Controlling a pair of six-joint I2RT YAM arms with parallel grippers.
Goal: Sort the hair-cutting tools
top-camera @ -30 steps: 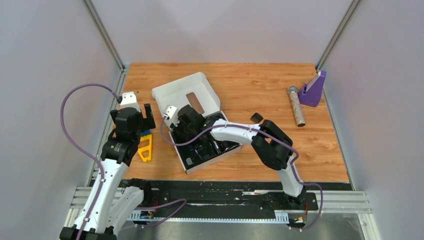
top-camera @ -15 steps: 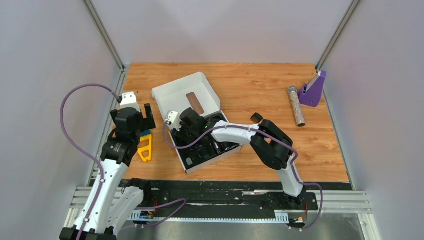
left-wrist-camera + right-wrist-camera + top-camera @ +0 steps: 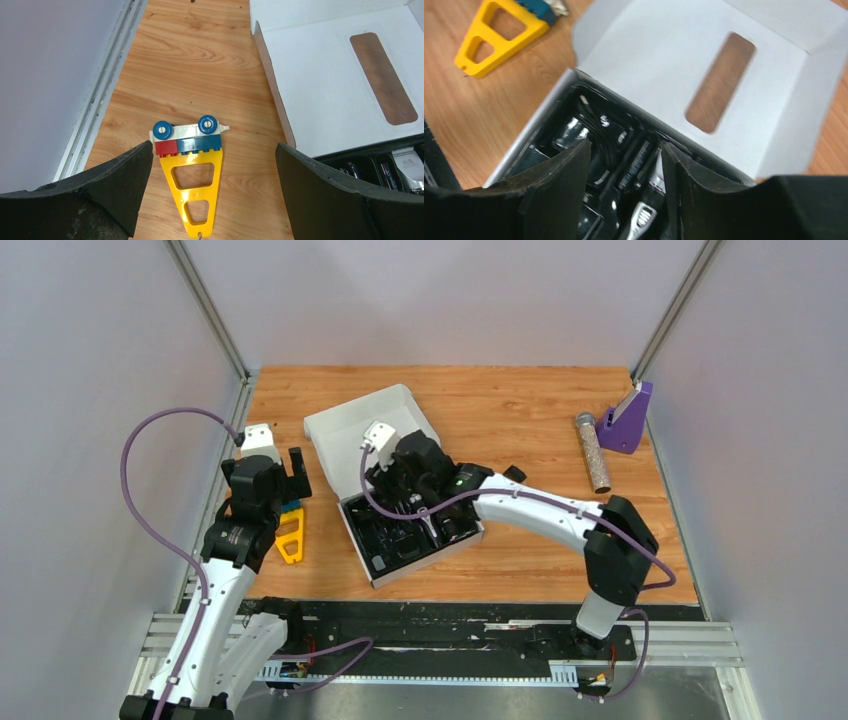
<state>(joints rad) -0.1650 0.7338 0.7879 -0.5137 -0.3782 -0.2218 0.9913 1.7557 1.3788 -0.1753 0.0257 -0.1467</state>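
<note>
The open white box [image 3: 345, 428] holds a black tray [image 3: 405, 535] with the hair-cutting tools in its slots. My right gripper [image 3: 400, 490] hovers over the tray's far end, jaws apart and empty. In the right wrist view its gripper [image 3: 625, 146] frames the clipper [image 3: 644, 215], a comb strip [image 3: 634, 162] and shiny black parts below. A stubby black comb guard [image 3: 513, 474] lies on the table right of the box. My left gripper [image 3: 290, 468] is wide open over the yellow triangular piece [image 3: 192, 185]. The clipper's silver blade head [image 3: 407, 162] shows in the left wrist view.
The box lid [image 3: 340, 85] with a window cutout lies flat behind the tray. A glittery silver cylinder [image 3: 593, 452] and a purple holder [image 3: 627, 418] sit at the far right. The yellow piece [image 3: 290, 535] lies left of the box, near the table's left rail.
My right gripper has moved from the tray's left side back and to the right over the tray's far end, and its elbow has swung right. The left arm has not moved.
</note>
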